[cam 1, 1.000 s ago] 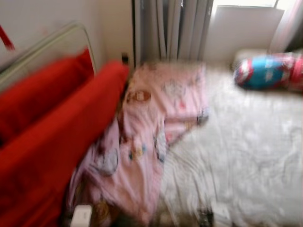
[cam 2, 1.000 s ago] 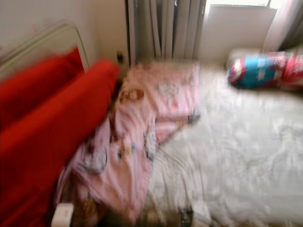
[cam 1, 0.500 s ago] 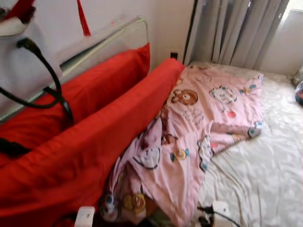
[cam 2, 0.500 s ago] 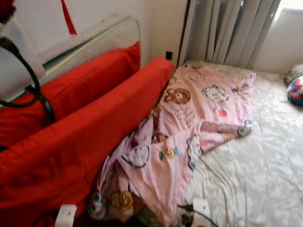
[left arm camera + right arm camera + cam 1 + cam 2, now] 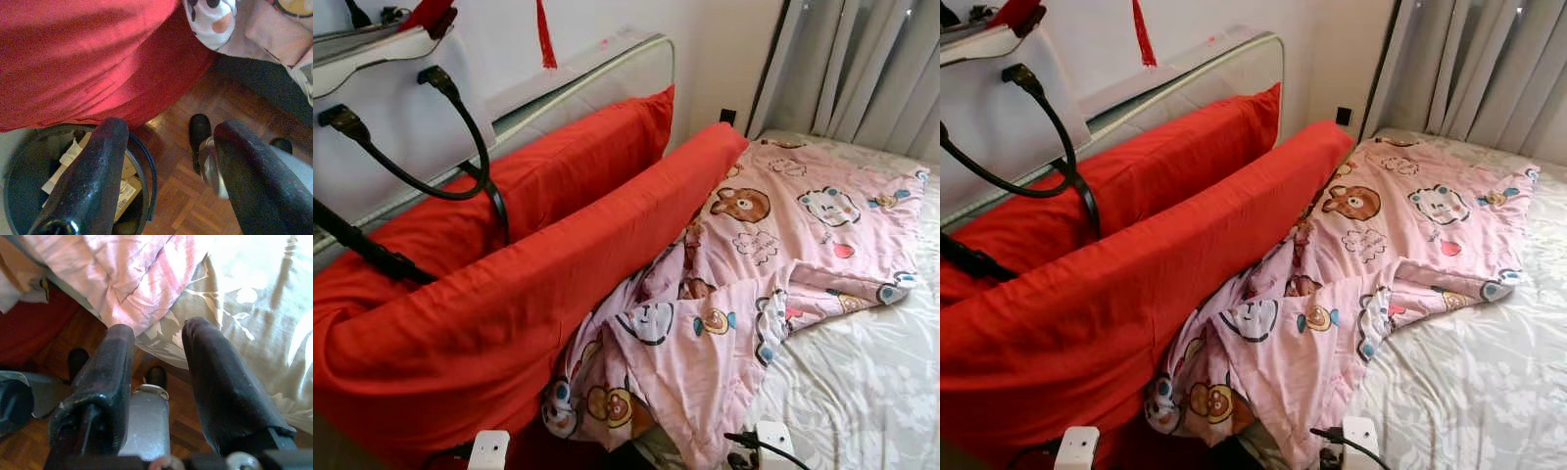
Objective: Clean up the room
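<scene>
While I look at the bed through the head camera, the thing that asks for tidying is the pink blanket [image 5: 773,264]. It lies crumpled on the mattress [image 5: 862,392], with its long axis going from the near edge of the bed away toward the curtains [image 5: 862,69]. One corner hangs down over the near edge, just beside the red bolster [image 5: 558,284]. The other half of the folded bolster leans behind against the headboard [image 5: 597,73], and a white bag [image 5: 382,108] with black handles rests above it.

Both arms hang low in front of the bed. The left gripper [image 5: 166,166] is wide open and holds nothing; it points down at the wooden floor [image 5: 205,196], with a dark bin [image 5: 29,181] full of paper under it and the bolster above. The right gripper [image 5: 154,362] has a narrower gap and is also empty; beyond its fingers I see the hanging blanket edge touching the mattress side.

I judge the blanket lies up and forward from both grippers. The hanging corner seems between them, and the right one looks nearer to the blanket edge, so I would lift that arm first.
</scene>
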Motion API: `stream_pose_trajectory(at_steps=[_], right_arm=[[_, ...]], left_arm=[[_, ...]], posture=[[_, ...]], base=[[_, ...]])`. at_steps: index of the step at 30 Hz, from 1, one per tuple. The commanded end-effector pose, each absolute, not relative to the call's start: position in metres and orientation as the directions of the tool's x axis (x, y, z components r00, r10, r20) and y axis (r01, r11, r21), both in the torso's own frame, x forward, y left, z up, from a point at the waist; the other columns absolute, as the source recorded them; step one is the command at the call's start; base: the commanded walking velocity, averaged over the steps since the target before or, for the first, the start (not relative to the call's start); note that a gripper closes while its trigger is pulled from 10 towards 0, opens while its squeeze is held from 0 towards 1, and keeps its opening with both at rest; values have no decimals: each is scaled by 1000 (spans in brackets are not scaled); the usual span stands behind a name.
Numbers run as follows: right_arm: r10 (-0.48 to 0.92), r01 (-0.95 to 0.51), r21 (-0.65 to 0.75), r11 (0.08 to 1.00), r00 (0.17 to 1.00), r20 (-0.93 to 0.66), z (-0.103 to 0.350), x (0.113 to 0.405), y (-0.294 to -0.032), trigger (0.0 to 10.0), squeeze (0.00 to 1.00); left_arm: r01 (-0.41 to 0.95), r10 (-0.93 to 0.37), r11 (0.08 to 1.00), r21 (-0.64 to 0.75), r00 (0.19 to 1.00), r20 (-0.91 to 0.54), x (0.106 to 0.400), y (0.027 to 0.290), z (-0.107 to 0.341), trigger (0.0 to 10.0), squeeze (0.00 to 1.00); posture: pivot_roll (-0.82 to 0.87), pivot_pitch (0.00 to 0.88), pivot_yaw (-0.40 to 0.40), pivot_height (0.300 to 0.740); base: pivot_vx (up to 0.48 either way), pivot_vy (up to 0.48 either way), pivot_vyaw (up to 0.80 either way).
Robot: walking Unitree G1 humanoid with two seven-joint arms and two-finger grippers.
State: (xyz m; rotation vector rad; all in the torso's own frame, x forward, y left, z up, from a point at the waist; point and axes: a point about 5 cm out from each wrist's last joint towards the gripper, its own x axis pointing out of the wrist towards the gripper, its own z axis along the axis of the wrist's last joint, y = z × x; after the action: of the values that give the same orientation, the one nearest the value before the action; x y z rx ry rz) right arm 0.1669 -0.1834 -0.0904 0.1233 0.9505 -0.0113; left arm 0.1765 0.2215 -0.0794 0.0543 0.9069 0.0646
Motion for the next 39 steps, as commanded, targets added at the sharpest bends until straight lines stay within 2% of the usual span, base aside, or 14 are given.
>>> stream_pose_trajectory(at_steps=[1,11,20,24,27,34,36,39], right_arm=[[49,63,106,992,586,-809,-90,169,-182,10000,0],[49,62,106,992,586,-809,-90,169,-181,10000,0],[38,76,104,992,601,-799,-87,174,-181,10000,0],[36,85,116,990,639,-769,-83,183,-179,10000,0],[23,95,123,988,693,-721,-77,192,-181,10000,0],[8,106,131,986,747,-665,-70,200,-188,10000,0],[36,61,156,986,831,-555,-47,237,-172,10000,0],[51,38,163,986,862,-504,-37,249,-168,10000,0]], left_arm=[[-40,93,996,86,590,-802,168,226,-83,10000,0],[-34,90,996,87,590,-802,168,226,-83,10000,0],[-35,89,996,86,604,-792,174,226,-80,10000,0],[-35,86,996,82,630,-772,181,227,-76,10000,0],[-59,74,997,47,686,-724,190,224,-70,10000,0],[-89,59,996,-13,755,-653,200,217,-64,10000,0],[-53,34,998,-22,855,-517,253,200,-31,10000,0],[-47,29,998,-30,893,-449,270,197,-16,10000,0]], posture=[[24,0,22,740],[23,0,21,740],[31,0,18,740],[32,0,23,740],[49,0,13,740],[36,0,-14,740],[30,0,-18,740],[27,0,-20,740]], base=[[0,0,800],[0,0,800],[0,0,46],[0,0,0],[0,0,0],[0,0,0],[0,0,0],[0,0,0]])
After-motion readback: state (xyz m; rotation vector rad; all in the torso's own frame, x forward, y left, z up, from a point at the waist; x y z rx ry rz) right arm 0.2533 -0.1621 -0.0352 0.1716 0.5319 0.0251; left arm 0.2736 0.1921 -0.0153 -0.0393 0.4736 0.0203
